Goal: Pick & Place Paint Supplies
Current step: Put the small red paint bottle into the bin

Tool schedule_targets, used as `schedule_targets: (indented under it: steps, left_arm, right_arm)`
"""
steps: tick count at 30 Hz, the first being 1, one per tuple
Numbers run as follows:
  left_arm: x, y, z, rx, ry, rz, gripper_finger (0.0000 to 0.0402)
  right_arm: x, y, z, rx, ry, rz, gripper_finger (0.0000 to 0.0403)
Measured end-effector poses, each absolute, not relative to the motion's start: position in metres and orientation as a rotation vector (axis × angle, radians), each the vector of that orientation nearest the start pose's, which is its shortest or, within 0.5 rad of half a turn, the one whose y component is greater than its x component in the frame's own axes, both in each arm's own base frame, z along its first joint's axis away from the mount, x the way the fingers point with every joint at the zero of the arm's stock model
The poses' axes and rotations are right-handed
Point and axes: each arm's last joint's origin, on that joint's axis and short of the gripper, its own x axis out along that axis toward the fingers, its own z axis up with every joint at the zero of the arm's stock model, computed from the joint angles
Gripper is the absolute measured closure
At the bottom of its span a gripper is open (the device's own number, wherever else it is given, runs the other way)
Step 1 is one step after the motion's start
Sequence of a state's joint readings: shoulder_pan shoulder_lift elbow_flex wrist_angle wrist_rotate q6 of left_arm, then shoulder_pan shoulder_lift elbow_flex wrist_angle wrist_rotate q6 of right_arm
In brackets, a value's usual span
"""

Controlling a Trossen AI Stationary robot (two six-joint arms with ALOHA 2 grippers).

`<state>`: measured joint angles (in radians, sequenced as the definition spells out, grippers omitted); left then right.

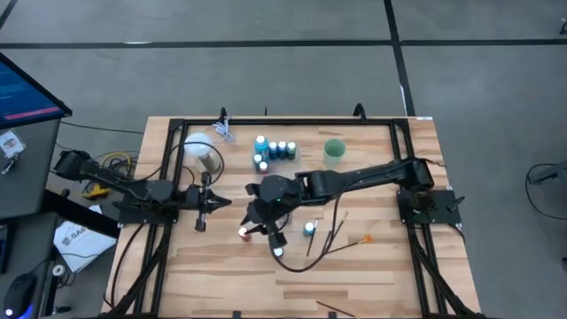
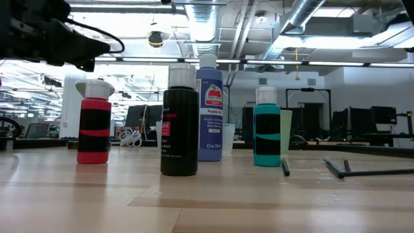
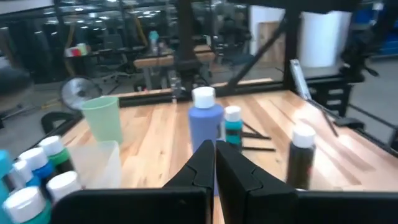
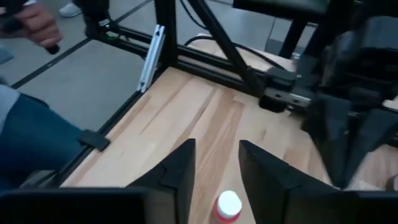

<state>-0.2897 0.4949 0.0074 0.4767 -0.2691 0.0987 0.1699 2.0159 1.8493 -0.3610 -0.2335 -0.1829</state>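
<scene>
My right gripper (image 4: 216,147) hangs open over a red white-capped paint bottle (image 4: 228,206), whose cap shows below the gap between its fingers; from above the gripper (image 1: 255,221) is beside that bottle (image 1: 244,232). A black bottle (image 2: 180,123), a blue one (image 2: 209,110) and a teal one (image 2: 266,129) stand upright on the table nearby. Thin dark brushes (image 1: 330,235) and an orange-tipped one (image 1: 361,239) lie flat on the boards. My left gripper (image 3: 214,158) is shut, level at the table's left, pointing at the blue bottle (image 3: 205,124).
A clear tray (image 3: 93,163) with several blue and green bottles (image 1: 270,151) stands at the back, with a translucent green cup (image 1: 334,151) to its right. A white object (image 1: 200,147) sits at the back left. Black frame rails (image 1: 266,122) border the table. A person's hand (image 4: 31,22) shows beyond the edge.
</scene>
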Motion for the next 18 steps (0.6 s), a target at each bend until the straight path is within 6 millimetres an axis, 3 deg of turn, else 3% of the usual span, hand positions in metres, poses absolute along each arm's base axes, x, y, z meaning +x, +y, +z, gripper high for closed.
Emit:
schedule_targets:
  steps: [5,11,18]
  left_arm:
    - [0.121,-0.027,0.174,0.094,-0.063,-0.044,0.0401]
    - [0.112,-0.023,0.188,0.119,-0.171,-0.056,0.0401]
    - [0.105,-0.016,0.177,0.059,-0.071,-0.026,0.0401]
  right_arm:
    - [0.462,0.083,0.293,-0.135,0.498,0.407,0.0242]
    - [0.465,0.078,0.284,-0.090,0.463,0.378,0.0212]
    - [0.492,0.082,0.237,-0.090,0.504,0.357,0.0208]
